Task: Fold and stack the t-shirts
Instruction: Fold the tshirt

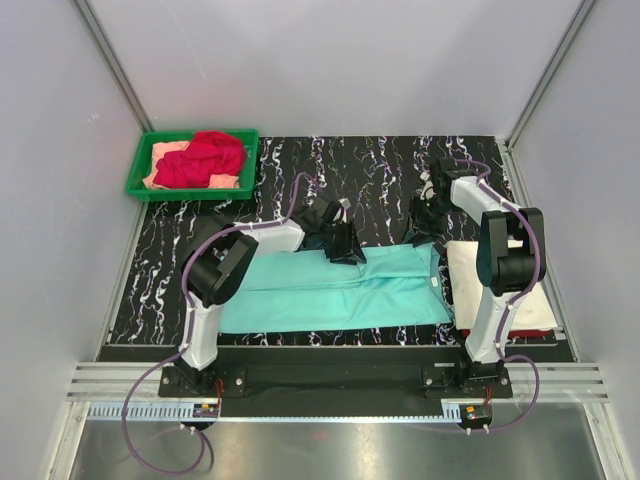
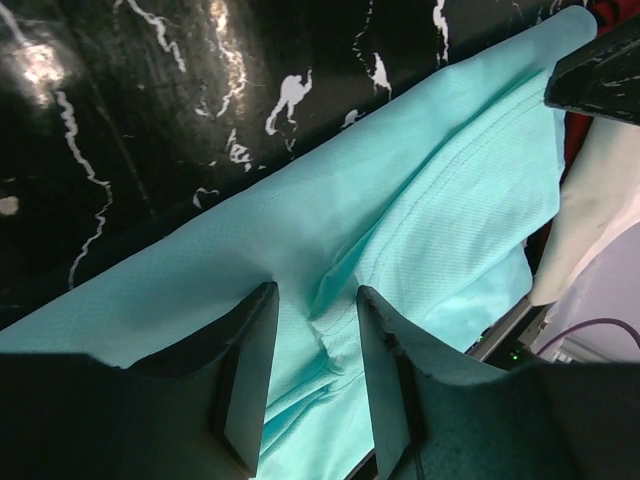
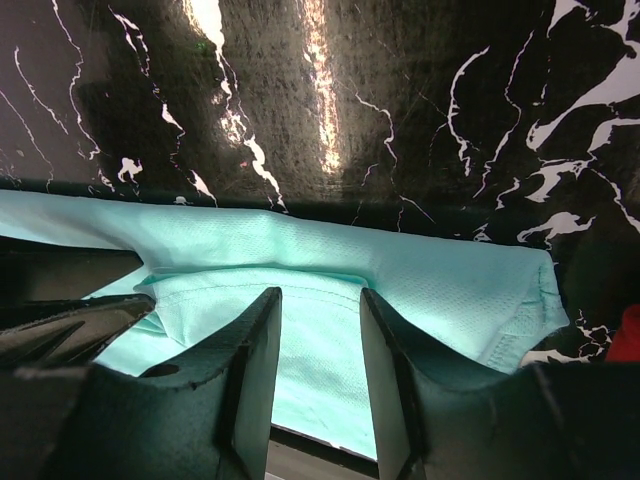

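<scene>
A mint-teal t-shirt [image 1: 330, 292] lies folded into a long band across the black marbled table. My left gripper [image 1: 348, 252] is open over the shirt's far edge, near its middle. In the left wrist view its jaws [image 2: 315, 300] stand apart over a crease in the cloth [image 2: 430, 220]. My right gripper [image 1: 422, 232] is open at the shirt's far right corner. In the right wrist view [image 3: 320, 300] its jaws straddle the folded hem [image 3: 300, 280]. A cream-white folded shirt [image 1: 500, 285] lies at the right, on something red [image 1: 490, 332]. Red [image 1: 205, 157] and peach [image 1: 165, 153] shirts lie in the tray.
A green plastic tray [image 1: 140, 180] stands at the far left corner of the table. Grey walls close in the left, back and right sides. The table's near edge [image 1: 330, 345] runs just below the teal shirt.
</scene>
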